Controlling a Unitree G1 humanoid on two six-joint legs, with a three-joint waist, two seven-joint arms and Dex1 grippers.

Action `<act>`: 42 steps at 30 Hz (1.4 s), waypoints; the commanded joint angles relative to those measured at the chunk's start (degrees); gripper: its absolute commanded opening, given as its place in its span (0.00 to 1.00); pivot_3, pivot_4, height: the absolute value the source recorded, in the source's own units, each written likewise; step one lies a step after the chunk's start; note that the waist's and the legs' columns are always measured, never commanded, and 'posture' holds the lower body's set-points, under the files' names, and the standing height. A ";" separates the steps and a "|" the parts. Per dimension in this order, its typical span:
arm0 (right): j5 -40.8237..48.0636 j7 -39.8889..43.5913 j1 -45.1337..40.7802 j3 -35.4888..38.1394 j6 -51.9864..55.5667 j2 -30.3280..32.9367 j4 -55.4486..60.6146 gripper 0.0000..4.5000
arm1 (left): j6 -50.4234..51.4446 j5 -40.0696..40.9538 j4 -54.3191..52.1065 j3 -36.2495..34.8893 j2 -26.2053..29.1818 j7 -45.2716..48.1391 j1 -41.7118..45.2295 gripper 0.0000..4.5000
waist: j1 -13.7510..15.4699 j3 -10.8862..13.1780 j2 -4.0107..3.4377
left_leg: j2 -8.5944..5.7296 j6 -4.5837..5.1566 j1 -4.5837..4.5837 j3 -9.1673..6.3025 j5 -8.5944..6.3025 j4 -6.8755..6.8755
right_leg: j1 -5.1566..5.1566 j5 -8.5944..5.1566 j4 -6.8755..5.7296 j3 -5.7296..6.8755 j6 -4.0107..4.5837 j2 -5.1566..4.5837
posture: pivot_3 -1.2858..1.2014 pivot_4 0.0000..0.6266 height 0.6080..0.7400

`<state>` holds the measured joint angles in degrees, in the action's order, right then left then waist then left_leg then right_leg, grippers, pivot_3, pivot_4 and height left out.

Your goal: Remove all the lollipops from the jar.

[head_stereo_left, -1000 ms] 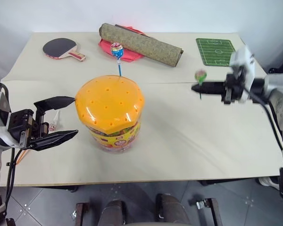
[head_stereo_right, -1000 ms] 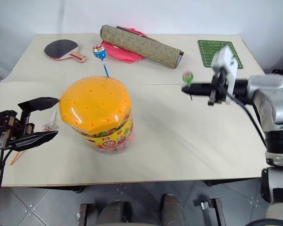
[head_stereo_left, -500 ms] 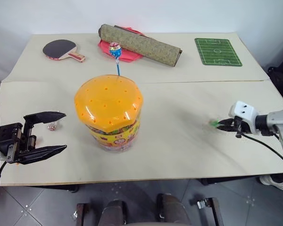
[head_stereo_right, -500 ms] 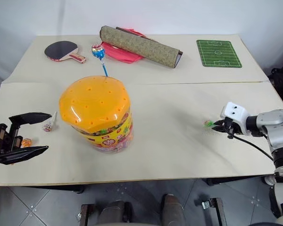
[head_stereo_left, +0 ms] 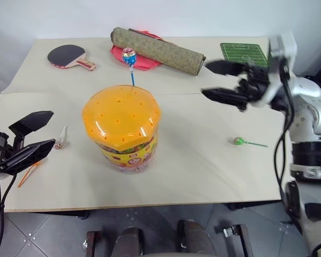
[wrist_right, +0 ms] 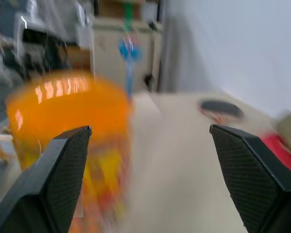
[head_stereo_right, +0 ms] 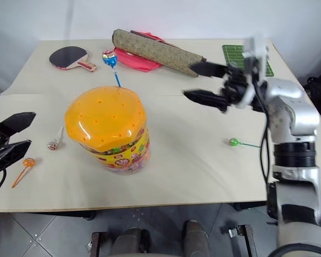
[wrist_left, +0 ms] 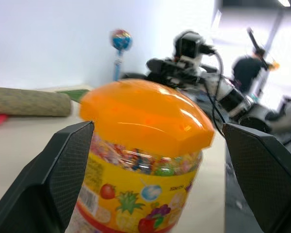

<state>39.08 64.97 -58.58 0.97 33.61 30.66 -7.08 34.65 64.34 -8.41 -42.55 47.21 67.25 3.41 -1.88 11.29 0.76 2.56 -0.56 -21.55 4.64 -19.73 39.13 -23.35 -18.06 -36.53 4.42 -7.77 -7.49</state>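
The jar point(head_stereo_left: 121, 115) stands mid-table, a clear tub with an orange dotted lid and a yellow label. A blue lollipop point(head_stereo_left: 129, 56) sticks upright out of the lid's far edge. A green lollipop point(head_stereo_left: 238, 141) lies on the table to the jar's right. Two more lollipops lie to its left, a pinkish one point(head_stereo_left: 59, 142) and an orange one point(head_stereo_right: 28, 162). My left gripper point(head_stereo_left: 47, 129) is open and empty, left of the jar. My right gripper point(head_stereo_left: 205, 79) hovers open and empty, pointing left toward the jar point(wrist_right: 63, 111) and the blue lollipop point(wrist_right: 128, 51).
Along the table's far side lie a table tennis paddle point(head_stereo_left: 69, 54), a rolled mat point(head_stereo_left: 158, 49) resting on a red item point(head_stereo_left: 142, 60), and a green football-pitch mat point(head_stereo_left: 244, 51). A seam crosses the table top behind the jar.
My right gripper set the green lollipop down on the table at the right, opened, then rose and swung left toward the jar. My left gripper drifted a little outward, still open.
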 commanded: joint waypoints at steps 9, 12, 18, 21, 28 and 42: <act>-3.17 -14.94 -8.15 -4.94 11.48 -12.18 1.93 0.91 | 0.34 2.68 -1.95 -0.81 -0.81 -2.02 2.32 1.00 | -0.24 -0.05 0.08 | -0.46 0.04 -0.60 0.13 0.01 0.05 | -0.44 0.07 -0.05 0.20 -0.07 -0.03 | 0.52 0.24 1.00; -2.14 -14.41 -9.27 -4.70 12.39 -14.21 2.14 0.87 | 0.22 2.65 -1.82 -0.80 -1.02 -2.17 2.42 1.00 | -0.71 -0.05 0.08 | -0.47 0.04 -0.60 0.14 0.01 0.03 | -0.44 0.07 -0.03 0.22 -0.07 -0.02 | 0.52 0.24 1.00; -3.22 -14.22 -10.05 -4.75 11.76 -16.35 1.28 0.50 | -0.21 2.32 -1.81 -0.53 -1.34 -2.20 2.57 1.00 | -1.50 -0.05 0.08 | -0.49 0.04 -0.59 0.14 0.02 0.04 | -0.43 0.07 -0.04 0.21 -0.07 -0.02 | 0.52 0.24 1.00; -4.32 -14.23 -10.18 -4.76 10.45 -16.61 0.34 0.28 | -0.26 2.19 -1.70 -0.49 -1.33 -2.08 2.68 1.00 | -1.52 -0.05 0.08 | -0.48 0.04 -0.59 0.14 0.02 0.04 | -0.43 0.07 -0.04 0.21 -0.07 -0.03 | 0.52 0.24 1.00; -5.78 -13.78 -11.89 -1.41 1.15 -18.91 -5.02 0.00 | -0.21 2.39 -1.06 -0.05 -0.81 -1.34 4.22 1.00 | -1.69 -0.05 0.08 | -0.49 0.04 -0.59 0.16 0.02 0.04 | -0.43 0.07 -0.04 0.20 -0.07 -0.02 | 0.52 0.24 1.00; -18.36 5.16 -11.08 -9.07 7.48 15.65 -17.28 0.00 | -5.26 -7.55 -4.42 3.58 6.04 16.24 -4.39 1.00 | -1.13 -0.06 0.10 | -0.58 0.09 -0.61 0.18 -0.01 -0.04 | -0.37 0.08 0.17 0.18 -0.10 -0.07 | 0.52 0.24 1.00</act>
<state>23.47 69.55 -69.67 -6.78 40.62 45.02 -24.43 30.95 57.65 -10.78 -38.79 52.89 81.92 -0.56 -3.01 11.24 0.85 2.03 -0.47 -22.17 4.89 -19.74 39.06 -23.73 -17.99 -36.25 4.60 -7.87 -7.54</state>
